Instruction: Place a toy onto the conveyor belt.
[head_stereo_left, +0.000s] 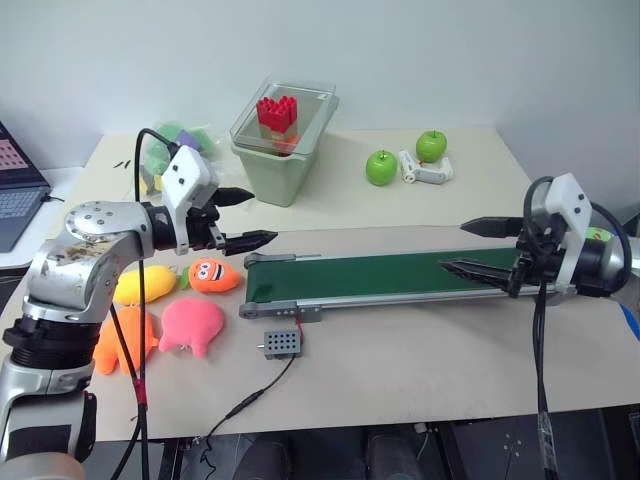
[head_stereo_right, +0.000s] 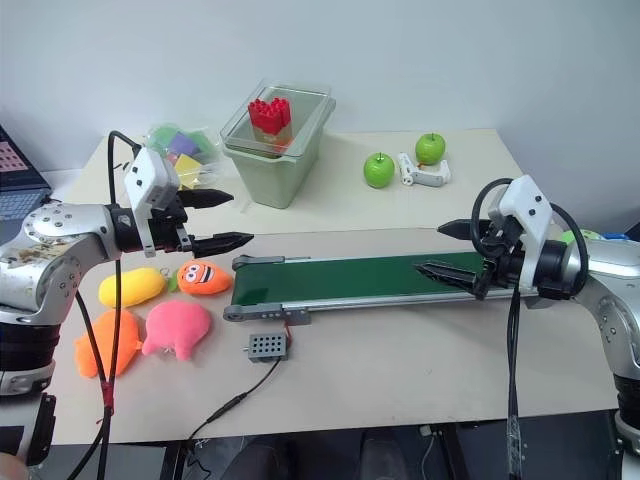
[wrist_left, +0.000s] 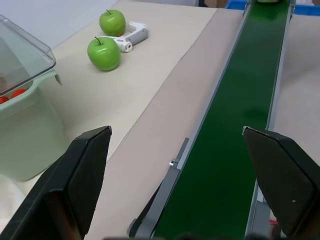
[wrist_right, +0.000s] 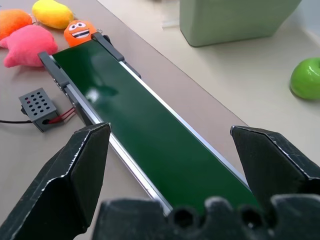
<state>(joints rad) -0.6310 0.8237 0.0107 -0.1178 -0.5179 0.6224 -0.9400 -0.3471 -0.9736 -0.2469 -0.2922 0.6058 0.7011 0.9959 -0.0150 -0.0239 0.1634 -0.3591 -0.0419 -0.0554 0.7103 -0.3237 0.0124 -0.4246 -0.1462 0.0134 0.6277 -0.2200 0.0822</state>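
**Both arms hovering empty over the belt; lime toy sitting at the far right end**

The left gripper is hovering above the left end of the long dark-green conveyor belt in its grey metal frame, jaws wide apart, nothing btwn them. The right gripper is hanging over the belt's right end, jaws also spread & empty.

The small lime-green soft plush toy is peeking out behind the right wrist, at approx. the belt's right end. It is mostly hidden, so it is unclear whether it is lying on the belt or just beside it.

With both jaws apart, neither arm is carrying anything, probably either waiting to pick or done releasing.

An orange plush with a cartoon face is lying on the beige counter, just beside the belt's left roller.
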